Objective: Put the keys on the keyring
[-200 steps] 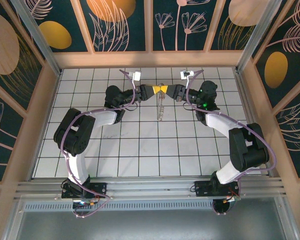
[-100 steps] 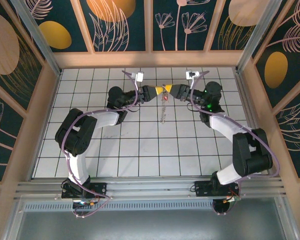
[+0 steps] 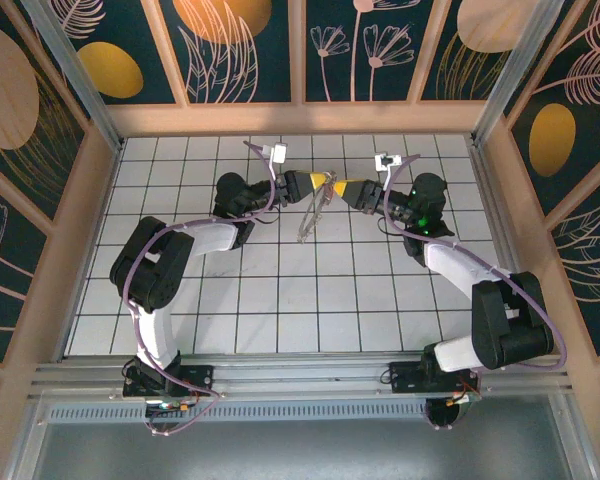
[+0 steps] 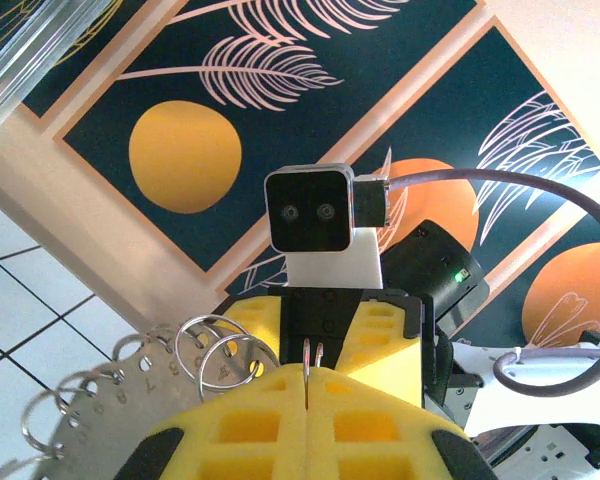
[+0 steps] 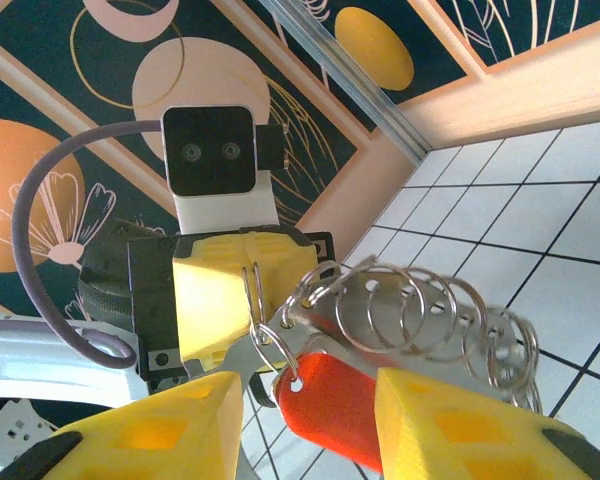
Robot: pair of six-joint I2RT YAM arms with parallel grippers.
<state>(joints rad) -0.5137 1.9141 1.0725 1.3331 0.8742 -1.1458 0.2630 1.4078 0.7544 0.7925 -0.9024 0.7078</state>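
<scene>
Left jaws pressed together, pinching a wire loop of the keyring (image 4: 110, 430) right at the tips. The rest of the keyring, a silver strip carrying a row of split rings, hangs down and off to one side of the tips, above the table (image 3: 280, 300). Right jaws spread, facing the left jaws tip to tip, very close. Red-headed key (image 5: 325, 405) sits between the right fingers (image 5: 450, 420), hung on a small ring. Can't tell if either finger touches it. Blade hidden.
</scene>
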